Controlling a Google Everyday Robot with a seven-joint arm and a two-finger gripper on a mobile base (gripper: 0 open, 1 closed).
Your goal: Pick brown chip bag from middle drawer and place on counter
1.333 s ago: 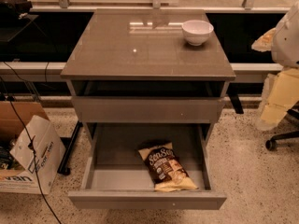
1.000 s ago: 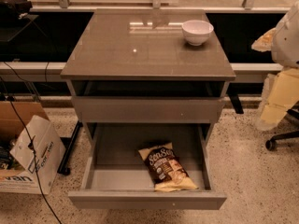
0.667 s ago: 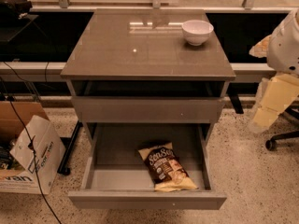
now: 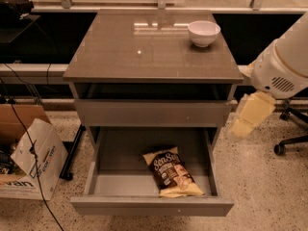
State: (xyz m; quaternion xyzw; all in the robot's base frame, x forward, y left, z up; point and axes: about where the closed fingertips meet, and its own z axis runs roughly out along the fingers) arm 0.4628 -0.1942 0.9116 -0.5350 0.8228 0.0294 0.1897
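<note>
The brown chip bag (image 4: pixel 173 173), lying in the middle drawer (image 4: pixel 149 206) below and to the left of the pincer (image 4: pixel 243 124), carries white script reading "Sea Salt"; the smaller print under it is too fine to read. The pincer hangs just off the right side of the cabinet (image 4: pixel 151 113). Far to its left, a cardboard box (image 4: pixel 33 160) shows the dark letters "van" along its lower front, and a reddish line on its white flap cannot be made out.
</note>
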